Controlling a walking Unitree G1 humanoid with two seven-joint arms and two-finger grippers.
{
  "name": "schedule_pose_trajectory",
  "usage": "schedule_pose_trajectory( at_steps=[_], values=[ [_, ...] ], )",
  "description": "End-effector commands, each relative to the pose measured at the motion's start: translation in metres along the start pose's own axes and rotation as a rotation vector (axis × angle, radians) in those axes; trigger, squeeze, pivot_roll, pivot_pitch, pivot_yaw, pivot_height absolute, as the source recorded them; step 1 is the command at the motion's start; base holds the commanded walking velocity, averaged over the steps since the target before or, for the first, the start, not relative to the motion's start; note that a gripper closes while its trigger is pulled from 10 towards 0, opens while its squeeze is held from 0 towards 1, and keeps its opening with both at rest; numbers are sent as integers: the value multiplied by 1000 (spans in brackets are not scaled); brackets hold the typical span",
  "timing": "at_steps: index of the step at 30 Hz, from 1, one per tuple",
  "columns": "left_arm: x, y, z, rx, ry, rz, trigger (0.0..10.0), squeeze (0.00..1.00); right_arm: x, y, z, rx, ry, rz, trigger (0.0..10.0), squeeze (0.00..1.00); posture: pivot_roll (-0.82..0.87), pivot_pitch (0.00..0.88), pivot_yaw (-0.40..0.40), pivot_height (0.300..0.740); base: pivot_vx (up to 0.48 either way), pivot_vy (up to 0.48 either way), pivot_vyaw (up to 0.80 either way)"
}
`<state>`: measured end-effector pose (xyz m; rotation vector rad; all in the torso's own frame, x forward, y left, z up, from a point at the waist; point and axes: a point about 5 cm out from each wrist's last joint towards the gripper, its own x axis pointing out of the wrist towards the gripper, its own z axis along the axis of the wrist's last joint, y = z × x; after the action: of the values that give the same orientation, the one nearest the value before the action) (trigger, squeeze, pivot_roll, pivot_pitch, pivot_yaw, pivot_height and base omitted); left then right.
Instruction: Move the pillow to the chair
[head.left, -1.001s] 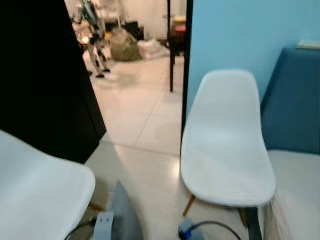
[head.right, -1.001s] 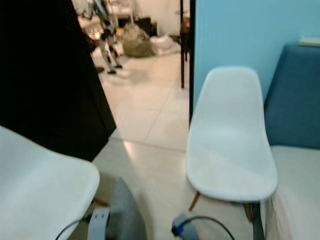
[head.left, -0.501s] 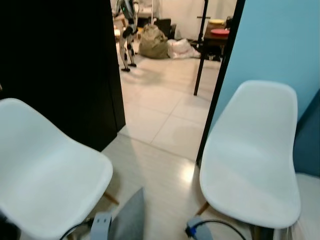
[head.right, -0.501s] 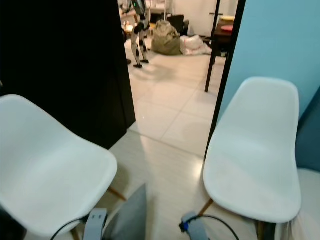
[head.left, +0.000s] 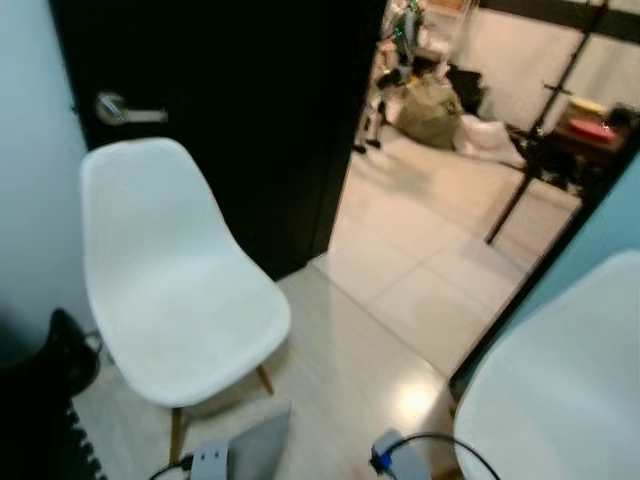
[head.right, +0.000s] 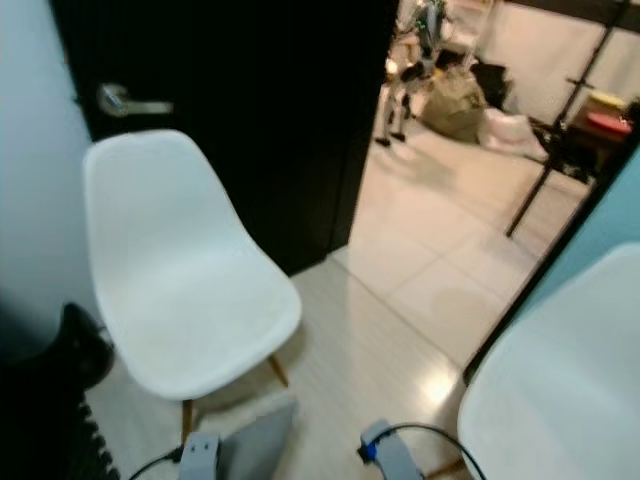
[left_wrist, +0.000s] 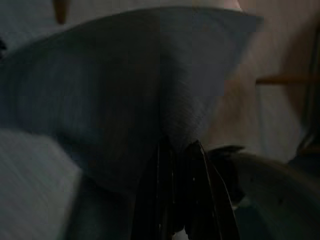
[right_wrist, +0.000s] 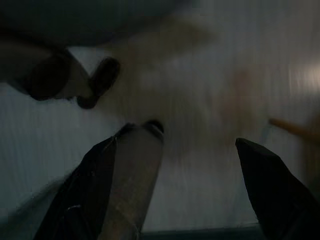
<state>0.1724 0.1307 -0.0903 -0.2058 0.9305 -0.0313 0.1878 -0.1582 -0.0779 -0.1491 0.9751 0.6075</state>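
While its left gripper (left_wrist: 182, 150) stays out of the head camera's frame, the wrist camera shows its two black fingers pinched on a corner of the soft grey fabric pillow (left_wrist: 130, 85), which hangs low in front of the robot, its top corner at the bottom edge of the head view (head.left: 262, 448). The cushion looks light, limp and easily creased, so a pinch at one corner lets it sag; a hold nearer the middle of an edge would likely steady it. To the left stands a white moulded plastic chair on wooden legs (head.left: 175, 285), seat bare, beside a black door (head.left: 250, 110). Right of the pillow, the right gripper (right_wrist: 200, 165) hangs spread and empty. A second white chair (head.left: 560, 390) stands at right.
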Motion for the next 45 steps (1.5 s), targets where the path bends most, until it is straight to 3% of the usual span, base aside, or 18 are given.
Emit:
schedule_pose_trajectory(
  at_steps=[1, 13, 33, 37, 42, 43, 45],
  values=[
    [2, -7, 7, 27, -22, -40, 10000, 0, -2, -1, -7, 15, 18, -5, 10000, 0, 13, 0, -155, 740, 0, 0, 763],
    [3, 11, 25, 81, -42, -15, 10000, 0, 1, 5, -6, 81, -7, -23, 10000, 0, -6, 0, -94, 740, 0, 0, 757],
    [3, 3, 23, 60, -53, -27, 10000, 0, 1, 4, -7, 53, 8, -14, 10000, 0, 15, 0, -111, 740, 0, 0, 758],
    [5, 6, 39, 72, -122, 1, 10000, 0, 1, 5, -6, 52, -2, -12, 10000, 0, 17, 0, -110, 740, 0, 0, 756],
    [3, 7, 113, 37, -423, 45, 10000, 0, 2, 5, -5, 81, -20, -25, 10000, 0, 21, 0, -103, 740, 0, 0, 113],
    [3, 7, 113, 37, -423, 45, 10000, 0, 2, 5, -5, 81, -20, -25, 10000, 0, 21, 0, -103, 740, 0, 0, 0],
    [-1, 2, 138, 51, -516, 21, 10000, 0, 2, 6, -4, 78, -21, -24, 10000, 0, 21, 0, -102, 740, 141, 0, 0]
  ],
)
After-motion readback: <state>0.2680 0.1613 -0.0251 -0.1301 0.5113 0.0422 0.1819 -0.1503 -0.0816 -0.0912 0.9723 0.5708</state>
